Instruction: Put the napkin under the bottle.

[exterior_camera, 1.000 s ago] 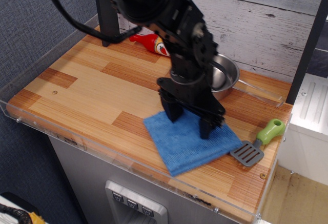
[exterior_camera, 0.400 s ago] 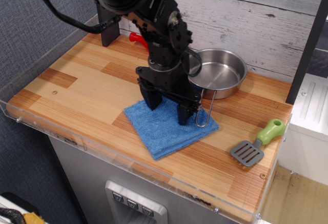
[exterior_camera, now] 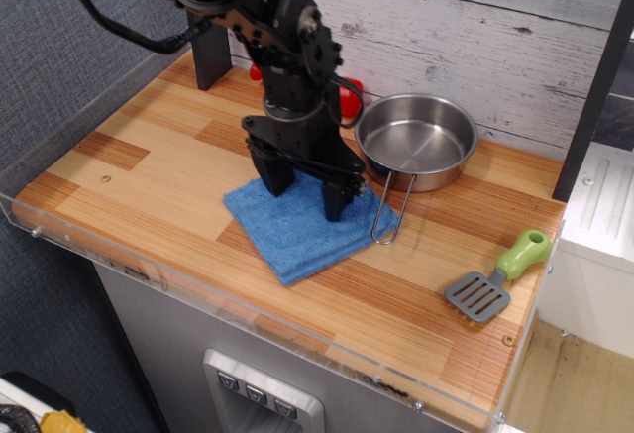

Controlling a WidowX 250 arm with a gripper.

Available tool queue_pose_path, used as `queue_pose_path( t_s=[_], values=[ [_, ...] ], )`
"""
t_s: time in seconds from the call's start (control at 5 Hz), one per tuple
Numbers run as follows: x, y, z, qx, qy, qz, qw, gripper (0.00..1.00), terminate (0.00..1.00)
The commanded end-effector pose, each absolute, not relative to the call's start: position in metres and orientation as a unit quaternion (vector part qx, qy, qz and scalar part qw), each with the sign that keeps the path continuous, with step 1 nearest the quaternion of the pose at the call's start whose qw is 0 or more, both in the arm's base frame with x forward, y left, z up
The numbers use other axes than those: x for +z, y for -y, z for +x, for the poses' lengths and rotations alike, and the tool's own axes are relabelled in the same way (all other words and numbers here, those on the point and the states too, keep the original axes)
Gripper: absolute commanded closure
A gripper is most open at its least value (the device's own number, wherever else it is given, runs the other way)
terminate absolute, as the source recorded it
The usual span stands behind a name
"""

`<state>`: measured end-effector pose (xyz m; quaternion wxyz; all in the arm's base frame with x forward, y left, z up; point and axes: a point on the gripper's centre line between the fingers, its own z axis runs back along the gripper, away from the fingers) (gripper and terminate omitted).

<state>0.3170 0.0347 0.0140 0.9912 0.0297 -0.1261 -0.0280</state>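
On the wooden surface (exterior_camera: pixel 149 170) my black pincer (exterior_camera: pixel 303 180) presses its spread fingers down on the soft blue cloth napkin (exterior_camera: pixel 297 230), and it could bunch up or bump the steel pan (exterior_camera: pixel 416 141) before reaching the small red bottle (exterior_camera: pixel 349 101) behind my arm.

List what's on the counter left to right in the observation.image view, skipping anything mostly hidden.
Napkin with the gripper pressing down on it → steel pan → green-handled spatula. The bottle is mostly hidden behind the arm, so it is left out.
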Motion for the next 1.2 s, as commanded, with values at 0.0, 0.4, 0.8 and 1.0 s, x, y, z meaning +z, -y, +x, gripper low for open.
queue_pose_path(
  t_s=[0.0,0.4,0.8,1.0],
  values=[
    [0.021,-0.065,0.327,0.002,0.137,0.036,0.99,0.0,0.0],
    [0.018,-0.1,0.329,0.032,0.138,0.041,0.989,0.0,0.0],
    [0.025,-0.131,0.328,0.059,0.147,0.045,0.986,0.0,0.0],
    [0.028,-0.136,0.324,0.062,0.15,0.031,0.986,0.0,0.0]
  ],
)
